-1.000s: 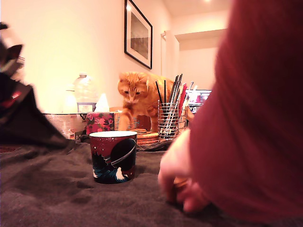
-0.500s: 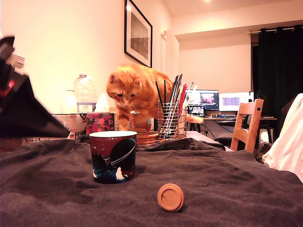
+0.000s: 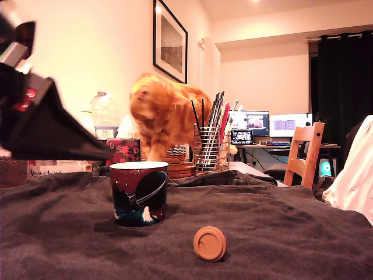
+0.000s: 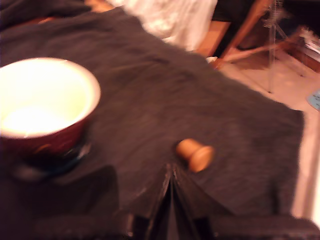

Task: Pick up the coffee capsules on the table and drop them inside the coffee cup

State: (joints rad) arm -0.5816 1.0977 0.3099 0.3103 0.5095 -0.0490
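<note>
The coffee cup (image 3: pixel 139 193), maroon and black with a ringed-planet print, stands upright on the dark cloth of the table (image 3: pixel 280 221). A small tan coffee capsule (image 3: pixel 210 244) lies on its side in front of the cup, toward the exterior view's right, with its round flanged end facing the camera. My gripper (image 3: pixel 55 131) is a blurred black wedge high at the exterior view's left, higher than the cup and nearer the camera. In the wrist view the gripper (image 4: pixel 170 175) is shut with nothing in it. The capsule (image 4: pixel 195 154) lies just beyond its tips, and the cup (image 4: pixel 45 105) shows a pale, empty inside.
An orange cat (image 3: pixel 166 116) stands at the table's far side behind a wire mesh holder (image 3: pixel 208 149) full of sticks. A red floral box (image 3: pixel 123 150) sits behind the cup. A wooden chair (image 3: pixel 306 154) and white fabric (image 3: pixel 355 181) are at the exterior view's right.
A person's sleeve and hand, which covered the exterior view's right, have gone, leaving the capsule on the cloth. My gripper has moved up and toward the cup. The cat has lowered its head.
</note>
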